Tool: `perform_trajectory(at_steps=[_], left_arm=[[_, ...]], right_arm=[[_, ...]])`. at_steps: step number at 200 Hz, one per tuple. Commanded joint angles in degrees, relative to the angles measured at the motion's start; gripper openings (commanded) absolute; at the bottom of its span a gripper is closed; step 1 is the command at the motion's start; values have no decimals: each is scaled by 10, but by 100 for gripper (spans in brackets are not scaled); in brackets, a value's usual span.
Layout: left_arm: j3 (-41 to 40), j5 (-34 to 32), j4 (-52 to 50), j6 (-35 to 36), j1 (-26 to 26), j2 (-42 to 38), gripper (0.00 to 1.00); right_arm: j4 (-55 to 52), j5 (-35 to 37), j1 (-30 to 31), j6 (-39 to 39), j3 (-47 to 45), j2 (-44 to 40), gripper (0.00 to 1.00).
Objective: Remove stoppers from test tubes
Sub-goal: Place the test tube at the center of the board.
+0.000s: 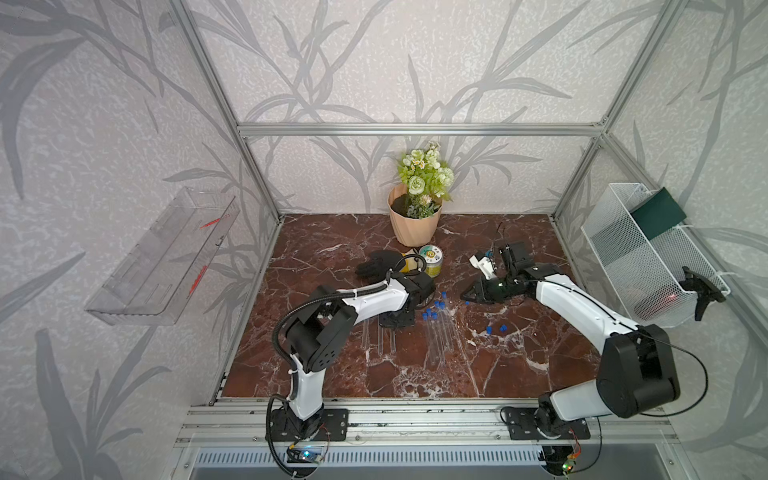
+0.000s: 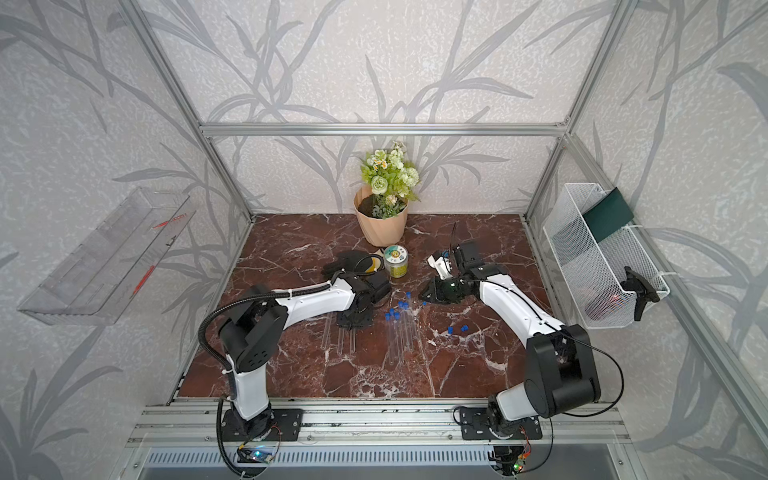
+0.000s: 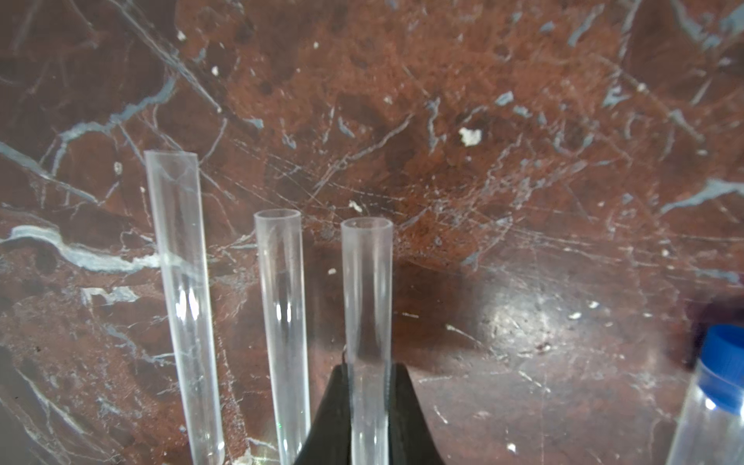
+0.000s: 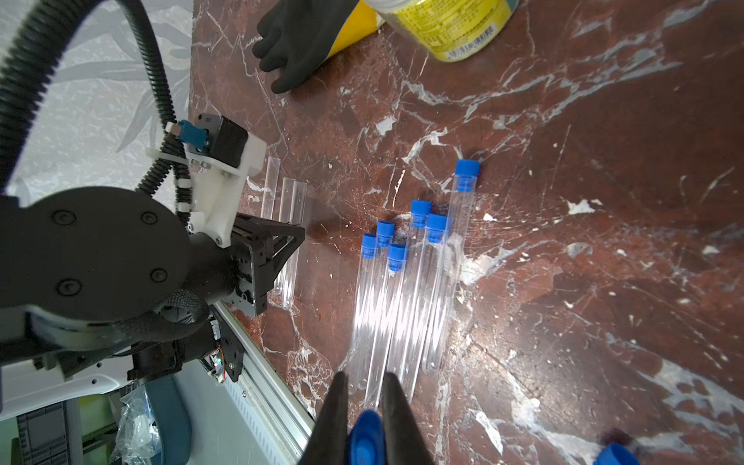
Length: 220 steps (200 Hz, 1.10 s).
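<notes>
The white-and-black left arm [image 1: 365, 301] is seen at lower centre-left in both top views, with the elbow raised, the forearm reaching toward frame centre and the left gripper [image 1: 397, 320] turned downward. In the left wrist view its black fingers [image 3: 334, 414] are closed on a clear, open-mouthed test tube [image 3: 367, 290]. The right arm [image 1: 569, 303] is stretched from lower right toward centre, and the right gripper [image 4: 364, 386] is pinched on a bright-blue stopper [image 4: 365, 439].

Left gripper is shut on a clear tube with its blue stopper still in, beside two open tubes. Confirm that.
Wrong: no stopper. The left gripper is shut on a clear tube with its mouth open, beside two open tubes; the left wrist view shows it.
</notes>
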Motion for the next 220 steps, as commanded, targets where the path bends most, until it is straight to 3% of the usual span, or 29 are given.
perform_trajectory(at_steps=[1, 41, 112, 199, 220], left_arm=[[8, -3, -10, -3, 3, 10, 4], [3, 1, -5, -5, 3, 16, 8], [0, 3, -2, -4, 3, 14, 32], [41, -17, -69, 4, -6, -12, 43], [53, -25, -91, -4, -18, -29, 53]], right_arm=[[-11, 5, 0, -8, 1, -13, 0], [-14, 9, 0, -11, 5, -13, 0], [-17, 10, -1, -13, 7, -11, 0], [-7, 1, -17, -15, -17, -30, 0], [-4, 1, -26, -18, -32, -45, 0]])
